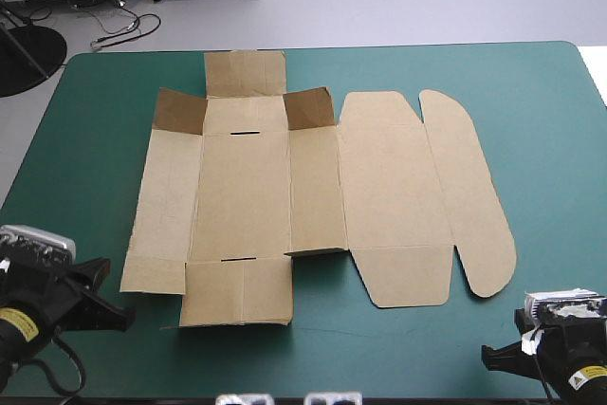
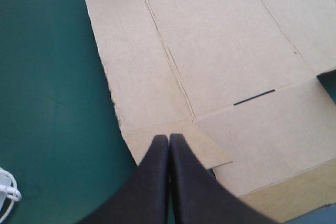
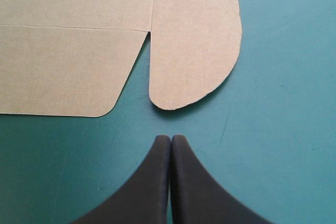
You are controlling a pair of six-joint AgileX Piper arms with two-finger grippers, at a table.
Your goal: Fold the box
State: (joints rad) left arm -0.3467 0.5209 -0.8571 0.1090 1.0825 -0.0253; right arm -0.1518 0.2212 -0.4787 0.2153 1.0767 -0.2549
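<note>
The brown box (image 1: 313, 196) lies as a cut sheet across the middle of the teal-green table, mostly flat, with its two small far flaps a little raised. My left gripper (image 1: 119, 315) sits near the table's front left corner, shut and empty. In the left wrist view its tips (image 2: 168, 137) hover over the near left corner flap of the box (image 2: 210, 66). My right gripper (image 1: 493, 356) rests by the front right corner, also shut and empty. Just ahead of its tips (image 3: 170, 138) lies the rounded end of the box's right flap (image 3: 194, 40).
Bare teal-green cover (image 1: 550, 139) lies to the left, right and front of the sheet, widest to the right and along the front edge. A white cable (image 2: 6, 190) shows on the cover beside my left gripper.
</note>
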